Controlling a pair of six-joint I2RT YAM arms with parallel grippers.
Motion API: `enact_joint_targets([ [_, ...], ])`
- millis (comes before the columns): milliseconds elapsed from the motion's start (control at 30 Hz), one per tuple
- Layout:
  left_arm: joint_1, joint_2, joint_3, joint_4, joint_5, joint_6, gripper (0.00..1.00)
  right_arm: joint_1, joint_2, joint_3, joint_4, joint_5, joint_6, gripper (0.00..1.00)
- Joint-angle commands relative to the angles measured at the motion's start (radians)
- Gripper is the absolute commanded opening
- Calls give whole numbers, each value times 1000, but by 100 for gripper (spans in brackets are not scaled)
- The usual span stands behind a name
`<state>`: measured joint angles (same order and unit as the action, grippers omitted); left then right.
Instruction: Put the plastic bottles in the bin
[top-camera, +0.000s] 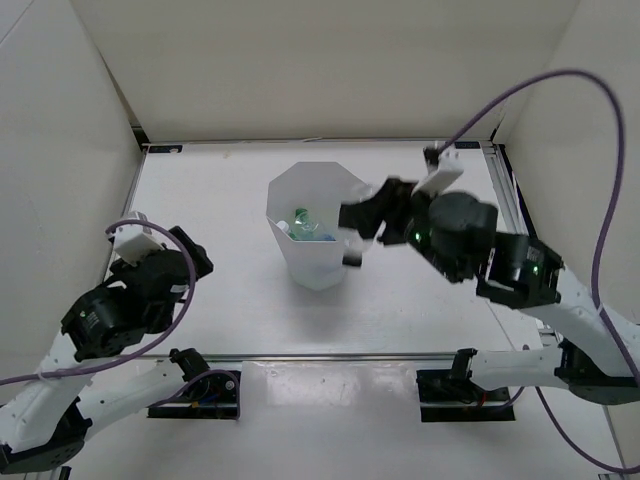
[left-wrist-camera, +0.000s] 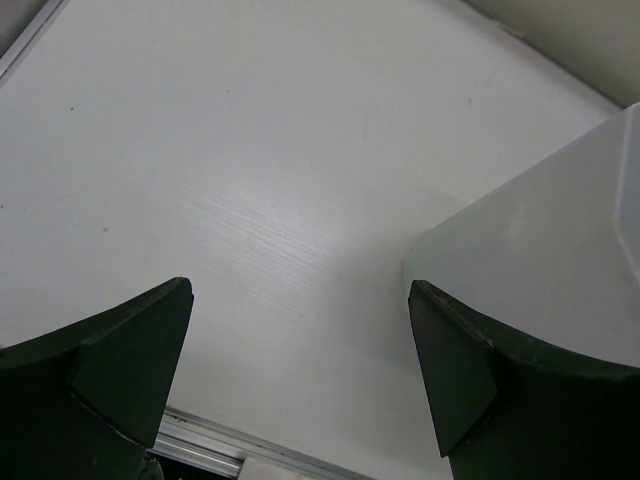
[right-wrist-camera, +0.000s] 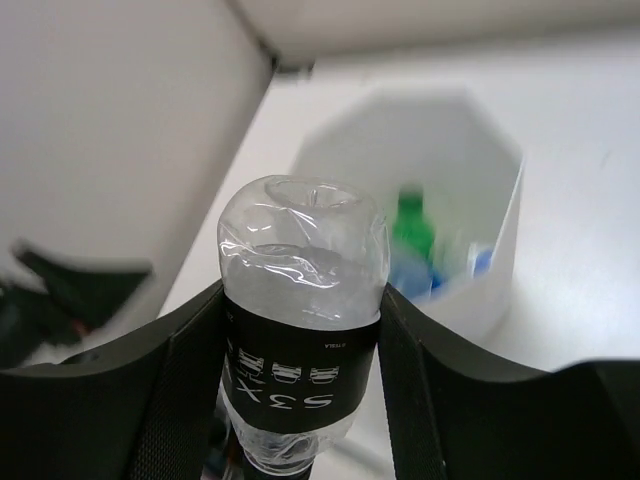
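Observation:
The bin (top-camera: 286, 192) is a white faceted bucket standing mid-table. Inside it lie a green bottle (top-camera: 300, 218) and bottles with blue labels (top-camera: 325, 233). My right gripper (top-camera: 356, 232) hovers at the bin's right rim. It is shut on a clear plastic bottle with a black, white-printed label (right-wrist-camera: 300, 300), whose base points toward the bin (right-wrist-camera: 505, 240). In the right wrist view the green bottle (right-wrist-camera: 412, 222) shows blurred inside the bin. My left gripper (left-wrist-camera: 300, 330) is open with nothing in it, well above the table, with the bin's wall (left-wrist-camera: 545, 250) just past its right finger.
White enclosure walls rise at the back and on both sides. An aluminium rail (top-camera: 330, 356) runs along the table's near edge, with the arm bases in front of it. A purple cable (top-camera: 600, 200) loops above the right arm.

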<state>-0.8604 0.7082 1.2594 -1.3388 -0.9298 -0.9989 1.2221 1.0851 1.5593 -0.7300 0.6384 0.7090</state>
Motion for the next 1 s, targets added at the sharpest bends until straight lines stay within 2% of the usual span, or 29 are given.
enact_joint_targets([
  [0, 1, -21, -74, -76, 22, -69, 100, -85, 183, 184, 75, 110, -377, 35],
  [33, 1, -32, -93, -76, 35, -81, 100, -110, 270, 233, 75, 110, -397, 40],
  [100, 1, -32, -104, -76, 45, -81, 100, -183, 346, 344, 75, 92, -428, 51],
  [133, 1, -41, -104, -76, 45, -81, 100, -206, 408, 370, 75, 64, -439, 64],
  [200, 1, -41, -104, -76, 54, -72, 100, -266, 478, 426, 75, 2, -465, 82],
  [233, 1, -41, -95, -76, 54, -72, 100, -280, 499, 452, 49, -23, -465, 100],
  [333, 1, -41, -57, -85, 54, -61, 100, -291, 532, 579, -64, -3, -454, 100],
  [400, 1, -41, -48, -85, 45, -52, 100, -291, 486, 570, -91, 9, -398, 100],
  [467, 1, -65, -48, -85, 45, -76, 100, -340, 426, 500, -118, -61, -350, 100],
  [500, 1, -75, -60, -85, 45, -89, 100, -370, 365, 470, -129, -131, -324, 100],
  [533, 1, -84, -72, -85, 36, -110, 100, -451, 339, 444, -144, -204, -256, 100],
  [600, 1, -108, -120, -85, 36, -128, 100, -537, 308, 395, -225, -420, -206, 100],
  [633, 1, -108, -141, -85, 36, -139, 100, -621, 299, 383, -248, -518, -206, 100],
  [700, 1, -118, -201, -85, 36, -155, 100, -700, 299, 355, -313, -719, -249, 100],
  [733, 1, -107, -216, -85, 36, -168, 100, -769, 299, 335, -313, -899, -249, 100],
  [800, 1, -61, -236, -85, 5, -168, 100, -824, 244, 262, -243, -1107, -305, 100],
  [833, 1, -41, -236, -85, -16, -168, 100, -861, 222, 202, -226, -1175, -324, 100],
  [967, 1, 63, -245, -85, -174, -190, 100, -953, 141, 128, -203, -1197, -324, 100],
])
